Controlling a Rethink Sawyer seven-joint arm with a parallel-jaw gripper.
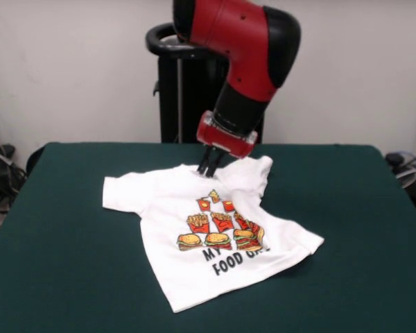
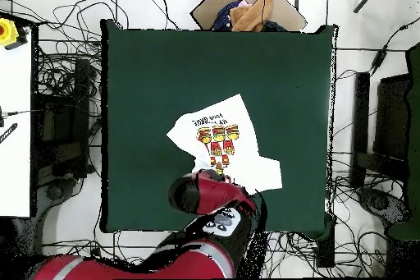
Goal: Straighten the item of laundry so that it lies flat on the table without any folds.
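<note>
The white T-shirt [image 1: 208, 236] with red-orange burgers, fries and black text lies print-up in the middle of the dark green table [image 1: 69, 243]. Its right side is folded over and hides part of the text, and the sleeve at the back right is bunched up. My gripper [image 1: 208, 168] stands at the shirt's collar on the far edge, its fingers close together and pinching the cloth. In the overhead view the shirt [image 2: 220, 139] lies near the table's [image 2: 156, 71] middle. The red arm [image 2: 205, 195] covers the gripper and the collar there.
The black pedestal [image 1: 177, 90] stands behind the table's far edge. In the overhead view a cardboard box with clothes [image 2: 246, 10] sits past the far edge, cables cover the floor all round, and a white bench [image 2: 15, 121] is at the left.
</note>
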